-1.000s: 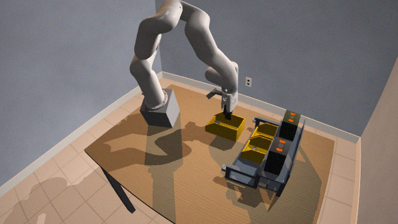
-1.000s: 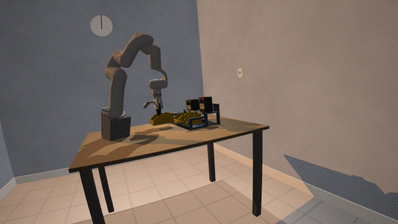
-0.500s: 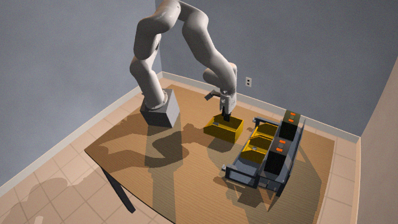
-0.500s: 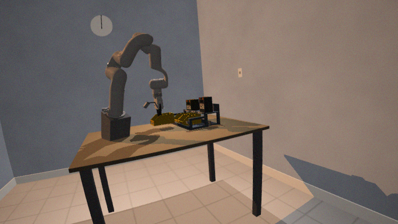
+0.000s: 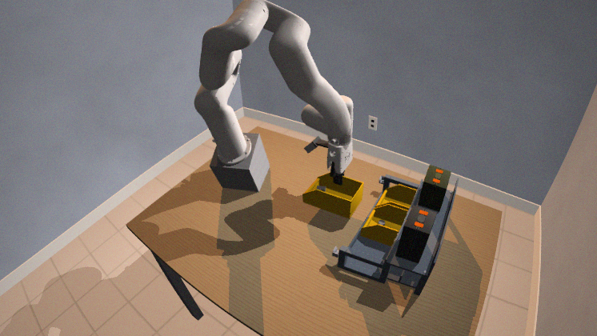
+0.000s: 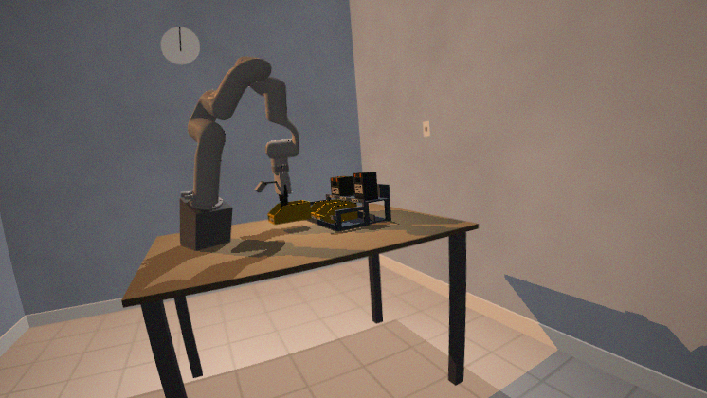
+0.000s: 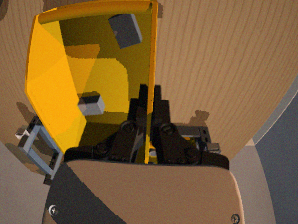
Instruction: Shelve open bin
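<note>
Top view first: my gripper point(image 5: 338, 181) point(image 6: 283, 203) point(image 7: 149, 97) is clenched on the yellow bin point(image 5: 330, 204) point(image 6: 289, 212) point(image 7: 44, 75), a thin-walled, smooth box with angled side edges. It's up in the air between my base and the shelf point(image 5: 362, 268) point(image 6: 388, 210), its shadow falling on the wood-grained table point(image 5: 292, 266) point(image 6: 346, 246) point(image 7: 225, 50). In the row, two matching yellow bins point(image 5: 402, 194) point(image 5: 380, 231) sit side by side, and the free place is at the end beyond them, inside the blue-grey, straight-barred frame. Behind stand two dark block-shaped boxes point(image 5: 412, 246) point(image 5: 433, 196) point(image 6: 365, 185) point(image 6: 341, 186), bright orange patches on their tops.

Over to the exterior: here's the bin's sloping profile, hanging just beside the shelf, my dark fingertips at its upper edge. The boxes show pale printed marks on their sides, too small to read. A plain round clock point(image 6: 180, 45) hangs on the blue wall.

Now the wrist: my black, angular fingers straddle one upright side wall, one inside, one outside. Two grey, blocky parts point(image 7: 126, 31) point(image 7: 92, 104) lie in the bin, sharp-edged against glossy yellow.

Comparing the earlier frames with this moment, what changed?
The bin shifted slightly left and down in the top view, along with the end effector. Nothing was newly grasped or released: it still grips the bin's wall. The shelf stayed put.
</note>
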`<state>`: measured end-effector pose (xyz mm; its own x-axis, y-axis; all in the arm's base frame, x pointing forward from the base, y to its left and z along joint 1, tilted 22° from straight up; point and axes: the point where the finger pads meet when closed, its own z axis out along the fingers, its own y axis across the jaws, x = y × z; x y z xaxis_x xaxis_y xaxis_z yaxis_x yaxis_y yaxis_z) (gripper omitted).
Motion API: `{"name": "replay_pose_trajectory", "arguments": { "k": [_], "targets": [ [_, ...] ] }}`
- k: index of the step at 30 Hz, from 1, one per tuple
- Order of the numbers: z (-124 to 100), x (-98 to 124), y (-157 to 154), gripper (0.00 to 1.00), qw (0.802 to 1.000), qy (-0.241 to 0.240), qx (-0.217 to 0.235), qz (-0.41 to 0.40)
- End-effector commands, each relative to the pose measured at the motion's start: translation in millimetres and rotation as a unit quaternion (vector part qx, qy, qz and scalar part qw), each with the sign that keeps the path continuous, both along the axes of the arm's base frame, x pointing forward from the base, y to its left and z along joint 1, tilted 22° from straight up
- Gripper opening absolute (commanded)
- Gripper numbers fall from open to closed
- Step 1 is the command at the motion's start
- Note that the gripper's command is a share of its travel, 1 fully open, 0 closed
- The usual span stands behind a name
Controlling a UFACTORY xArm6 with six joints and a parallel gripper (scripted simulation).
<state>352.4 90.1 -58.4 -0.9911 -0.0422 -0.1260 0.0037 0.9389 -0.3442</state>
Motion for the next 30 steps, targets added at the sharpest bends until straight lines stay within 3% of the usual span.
{"name": "replay_pose_trajectory", "arguments": {
  "k": [1,30],
  "targets": [
    [1,1,1,0.00,1.000,-0.001,0.001,0.000],
    [10,-1,-28,0.00,1.000,-0.001,0.001,0.000]
  ]
}}
